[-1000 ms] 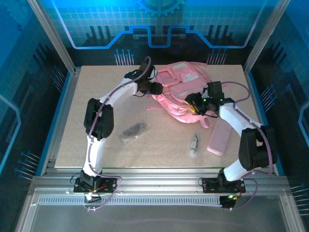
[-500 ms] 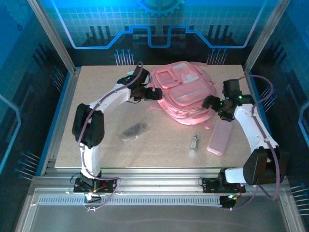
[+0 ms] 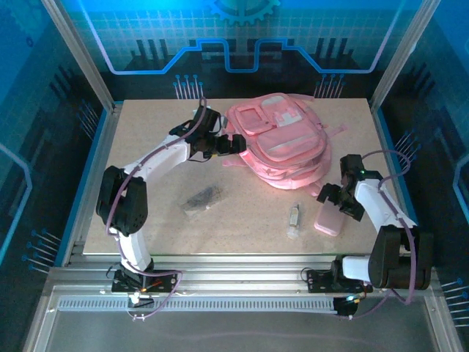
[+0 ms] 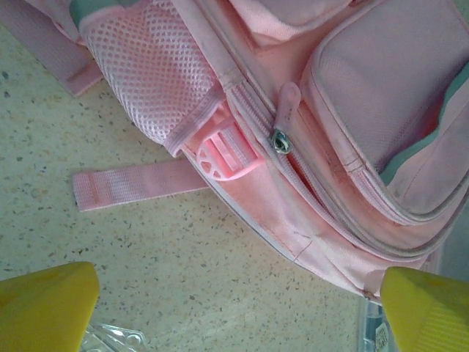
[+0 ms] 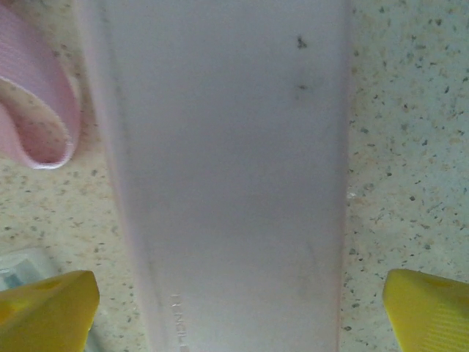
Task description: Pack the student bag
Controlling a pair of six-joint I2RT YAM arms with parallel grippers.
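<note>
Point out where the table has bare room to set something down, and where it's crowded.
Bare: the table's far-left corner; the near-middle strip between the dark packet and the small clear item. Crowded: near right, where pencil case, right gripper and student bag straps meet.

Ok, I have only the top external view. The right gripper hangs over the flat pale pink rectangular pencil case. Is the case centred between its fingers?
Observer: Yes. The right wrist view shows the flat pale pink pencil case midway between the open yellow fingertips of the right gripper, apart from both.
Operator: What faces the left gripper?
Observer: Ahead of the open left gripper is the small pink zipper pull of the large soft pink backpack.
Operator: Anything beside it?
Observer: A round pink plastic buckle, its flat woven strap lying on the speckled table.
</note>
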